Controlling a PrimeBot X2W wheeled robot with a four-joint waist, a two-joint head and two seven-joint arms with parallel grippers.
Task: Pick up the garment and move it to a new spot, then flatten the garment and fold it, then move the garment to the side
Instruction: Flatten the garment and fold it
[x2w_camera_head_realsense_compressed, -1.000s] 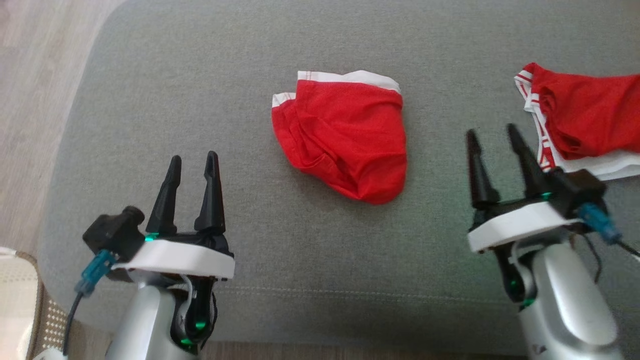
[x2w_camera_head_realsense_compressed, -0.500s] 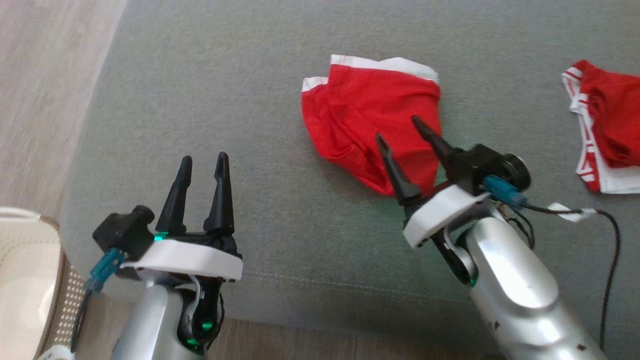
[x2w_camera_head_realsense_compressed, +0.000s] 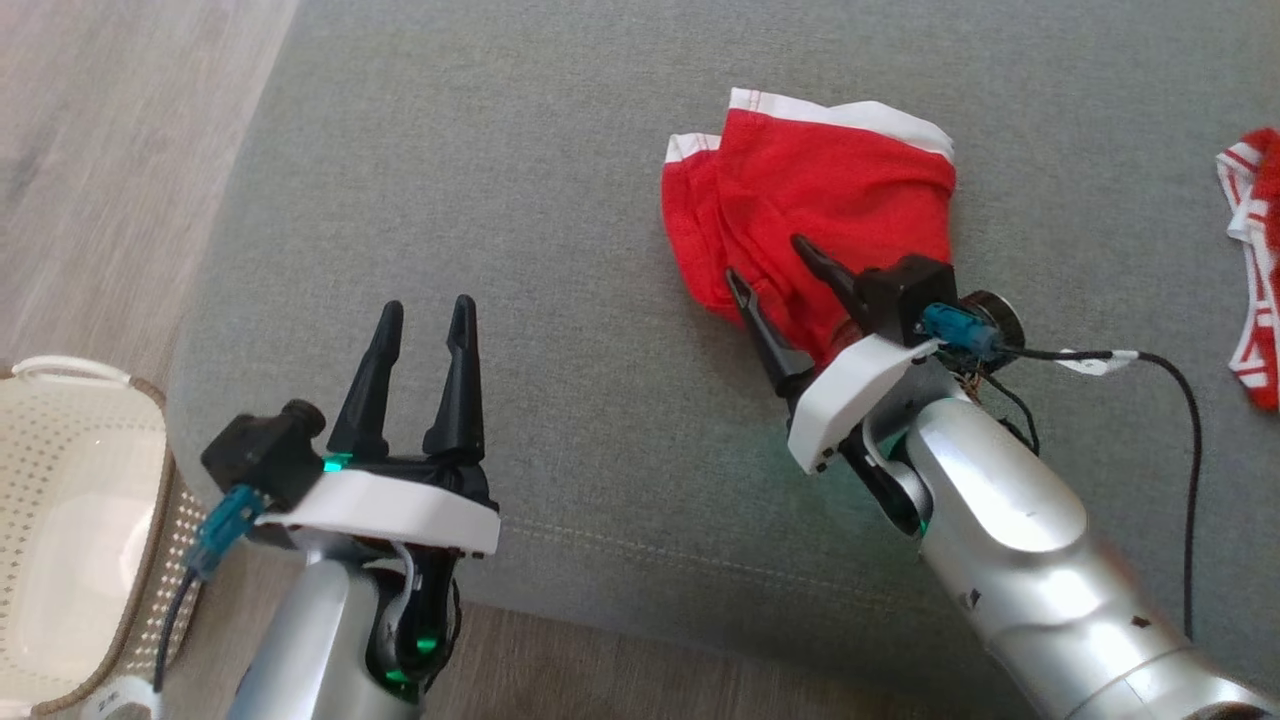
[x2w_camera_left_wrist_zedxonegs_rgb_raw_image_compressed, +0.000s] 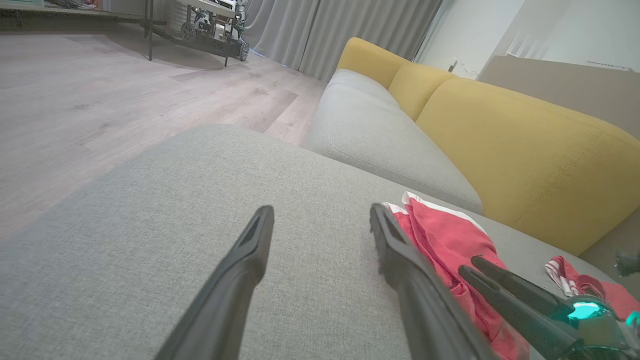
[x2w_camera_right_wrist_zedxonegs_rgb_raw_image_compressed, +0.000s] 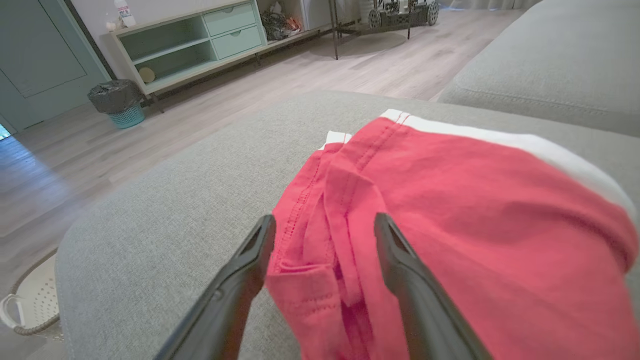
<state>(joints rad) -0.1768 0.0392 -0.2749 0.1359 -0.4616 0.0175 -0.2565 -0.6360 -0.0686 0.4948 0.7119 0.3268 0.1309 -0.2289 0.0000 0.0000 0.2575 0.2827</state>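
The garment (x2w_camera_head_realsense_compressed: 840, 185) is a crumpled red piece with a white band, lying on the grey cushion (x2w_camera_head_realsense_compressed: 480, 200). My right gripper (x2w_camera_head_realsense_compressed: 766, 258) is open, reaching in from the lower right, its fingers straddling the garment's near left edge. In the right wrist view the red garment (x2w_camera_right_wrist_zedxonegs_rgb_raw_image_compressed: 475, 200) bunches between and beyond the open right gripper (x2w_camera_right_wrist_zedxonegs_rgb_raw_image_compressed: 325, 219); I cannot tell whether the fingers touch it. My left gripper (x2w_camera_head_realsense_compressed: 428, 302) stands open over bare cushion to the garment's left. In the left wrist view the left gripper (x2w_camera_left_wrist_zedxonegs_rgb_raw_image_compressed: 321, 209) is empty, with the garment (x2w_camera_left_wrist_zedxonegs_rgb_raw_image_compressed: 445, 235) to its right.
A second red garment (x2w_camera_head_realsense_compressed: 1255, 290) with a striped white band lies at the cushion's right edge. A white perforated basket (x2w_camera_head_realsense_compressed: 70, 500) stands on the wooden floor (x2w_camera_head_realsense_compressed: 110, 150) at the lower left. A yellow sofa back (x2w_camera_left_wrist_zedxonegs_rgb_raw_image_compressed: 500, 140) rises beyond the cushion.
My right gripper has swung left from beside the second garment to the near edge of the middle garment, staying open. The head camera has shifted. The left gripper has barely moved.
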